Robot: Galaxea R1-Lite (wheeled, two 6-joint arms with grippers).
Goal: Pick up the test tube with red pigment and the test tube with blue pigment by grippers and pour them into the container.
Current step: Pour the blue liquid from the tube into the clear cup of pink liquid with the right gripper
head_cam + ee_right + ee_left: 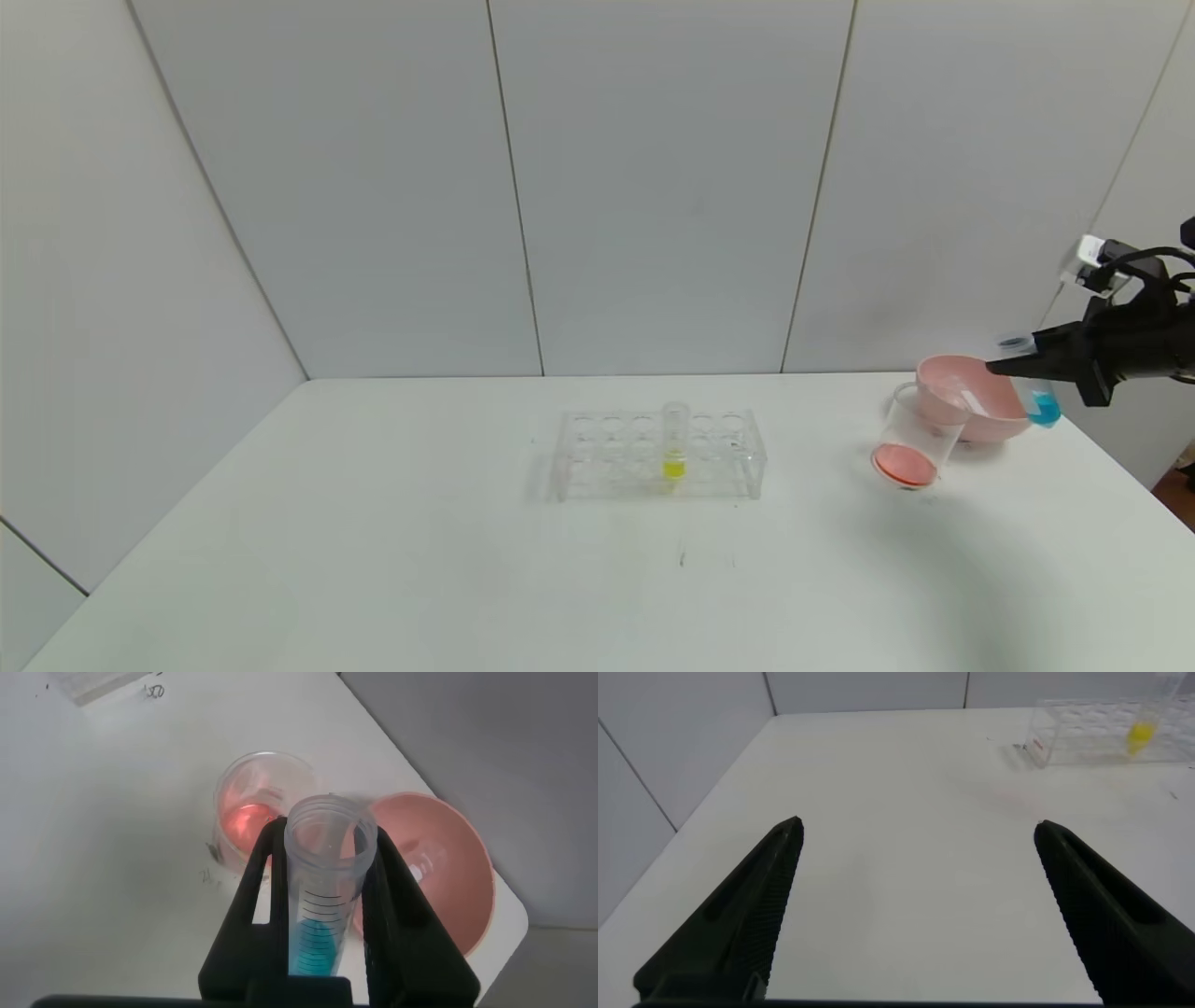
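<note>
Head view shows the right hand (1013, 366) at the far right, above the pink bowl (980, 411), closed on the test tube with blue pigment (1038, 397). Just beside the bowl stands the container (910, 439) with red liquid at its bottom. In the middle of the white tabletop (373, 560) is a clear rack (658, 455) holding a tube with yellow liquid (674, 443). Grey wall panels (653, 187) close the room behind. The left hand (915, 915) hangs open over the bare tabletop, well apart from the rack.
</note>
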